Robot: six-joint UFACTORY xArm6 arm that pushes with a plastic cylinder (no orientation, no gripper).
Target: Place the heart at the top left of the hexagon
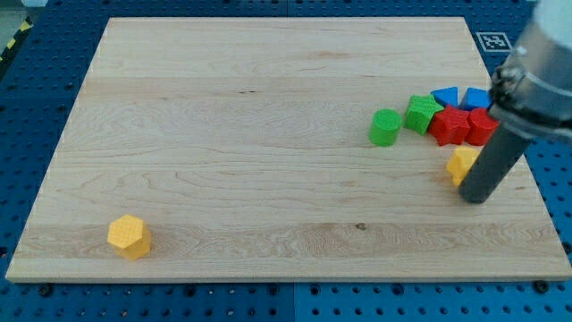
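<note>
A yellow hexagon sits near the board's bottom left corner. A yellow block, seemingly the heart, lies at the view's right, partly hidden by my rod. My tip rests on the board just right of and below this block, touching or almost touching its right side. The hexagon is far off to the view's left of both.
A cluster lies above the yellow block: a green cylinder, a green star, two red blocks and two blue blocks. The board's right edge is close to my tip.
</note>
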